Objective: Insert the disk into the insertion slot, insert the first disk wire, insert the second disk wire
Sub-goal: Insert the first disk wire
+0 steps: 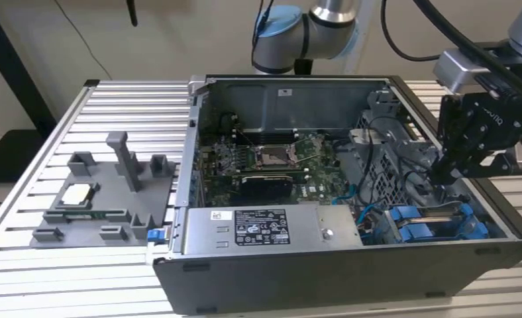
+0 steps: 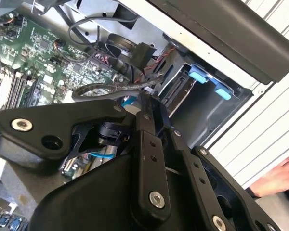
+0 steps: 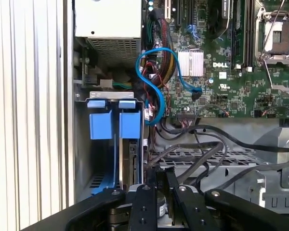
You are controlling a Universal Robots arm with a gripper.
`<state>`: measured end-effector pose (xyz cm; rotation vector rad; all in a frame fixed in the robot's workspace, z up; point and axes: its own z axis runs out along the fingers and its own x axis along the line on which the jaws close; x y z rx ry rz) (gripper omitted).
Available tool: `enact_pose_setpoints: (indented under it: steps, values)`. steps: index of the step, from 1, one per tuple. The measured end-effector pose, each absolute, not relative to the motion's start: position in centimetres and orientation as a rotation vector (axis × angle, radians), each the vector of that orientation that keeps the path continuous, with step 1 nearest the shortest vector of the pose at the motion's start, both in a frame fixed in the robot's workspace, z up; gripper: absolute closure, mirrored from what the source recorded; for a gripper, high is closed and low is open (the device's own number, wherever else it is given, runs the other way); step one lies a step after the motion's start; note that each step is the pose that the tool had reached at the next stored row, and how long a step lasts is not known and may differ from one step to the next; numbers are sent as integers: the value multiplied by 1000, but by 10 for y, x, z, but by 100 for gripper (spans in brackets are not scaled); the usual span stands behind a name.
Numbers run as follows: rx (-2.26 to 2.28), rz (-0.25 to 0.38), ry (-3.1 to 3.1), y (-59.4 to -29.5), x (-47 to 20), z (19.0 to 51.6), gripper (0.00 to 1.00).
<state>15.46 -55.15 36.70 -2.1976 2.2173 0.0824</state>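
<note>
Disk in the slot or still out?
In. The disk, in its blue carrier, sits inside the drive bay at the case's corner.

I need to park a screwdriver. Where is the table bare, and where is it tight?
Bare slats of the table lie behind the grey fixture, at the exterior view's left of the case, and along the fixture's near side. Tight: the case corner where the gripper hangs by cables and blue carriers.

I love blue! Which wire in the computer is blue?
The looping wire over the green board; the thick wires beside it are black.
</note>
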Motion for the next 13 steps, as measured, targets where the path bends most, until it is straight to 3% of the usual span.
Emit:
enact_pose_setpoints:
  steps: [13]
  values:
    - [-2200, 88, 2220, -559, 159, 361, 81]
